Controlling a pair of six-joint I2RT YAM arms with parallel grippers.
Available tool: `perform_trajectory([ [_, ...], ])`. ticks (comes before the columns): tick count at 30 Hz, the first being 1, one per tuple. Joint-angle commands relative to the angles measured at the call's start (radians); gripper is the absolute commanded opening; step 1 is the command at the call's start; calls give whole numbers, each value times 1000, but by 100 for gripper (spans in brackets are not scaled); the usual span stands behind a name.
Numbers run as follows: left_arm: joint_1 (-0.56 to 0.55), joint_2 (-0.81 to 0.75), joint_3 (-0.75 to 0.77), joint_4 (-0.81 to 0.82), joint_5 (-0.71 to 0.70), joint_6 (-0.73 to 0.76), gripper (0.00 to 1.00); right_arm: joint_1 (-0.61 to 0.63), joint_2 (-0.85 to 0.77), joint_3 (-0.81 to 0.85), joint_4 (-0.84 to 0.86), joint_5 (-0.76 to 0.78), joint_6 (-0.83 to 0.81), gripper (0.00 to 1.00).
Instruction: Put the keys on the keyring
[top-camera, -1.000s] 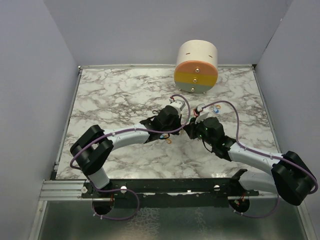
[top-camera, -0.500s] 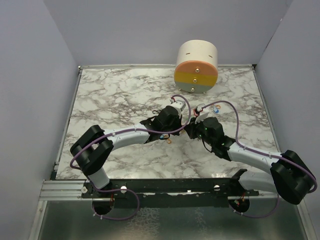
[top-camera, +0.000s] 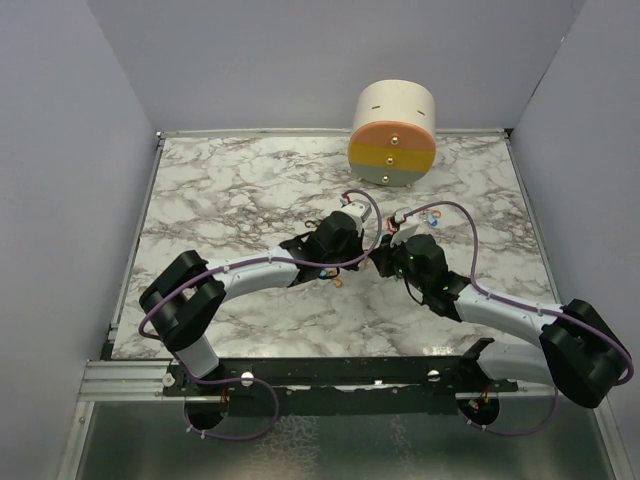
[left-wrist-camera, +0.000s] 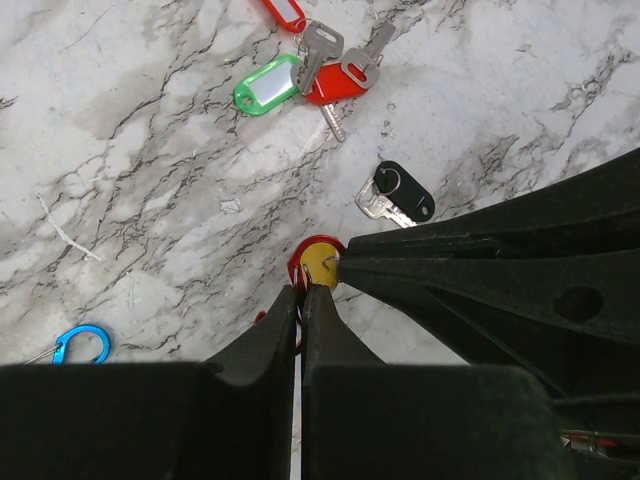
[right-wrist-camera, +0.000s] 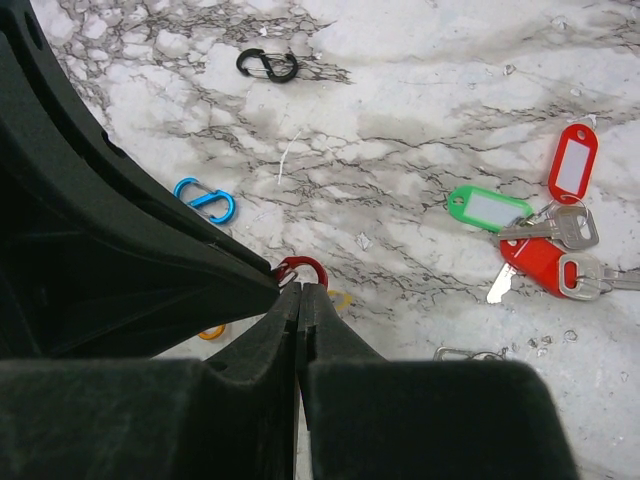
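As their tips are meeting, left end effector (left-wrist-camera: 303, 292) and right end effector (right-wrist-camera: 298, 292) are both pinching closed, red loop (right-wrist-camera: 300, 260) lying between, grip unclear.

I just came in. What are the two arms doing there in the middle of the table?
Both arms meet over the middle of the marble table. The left gripper and the right gripper are shut, and their tips come together at a small red loop with something yellow in it. I cannot tell which of them grips it. The other keys, beside a green tag, and a black-headed key lie on the table nearby.
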Motion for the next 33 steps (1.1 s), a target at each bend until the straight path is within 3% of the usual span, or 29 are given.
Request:
perform_trajectory([
  [1, -7, -45, 9, 2, 13, 11, 0, 7, 1, -7, 12, 44, -12, 1],
  [28, -6, -39, 12, -3, 53, 26, 0, 7, -46, -26, 6, 101, -13, 1],
  [30, -6, -40, 12, -7, 50, 28, 8, 7, -50, -27, 3, 107, -14, 1],
  [33, -6, -45, 9, -7, 49, 29, 33, 7, -60, -31, 2, 115, -14, 1],
])
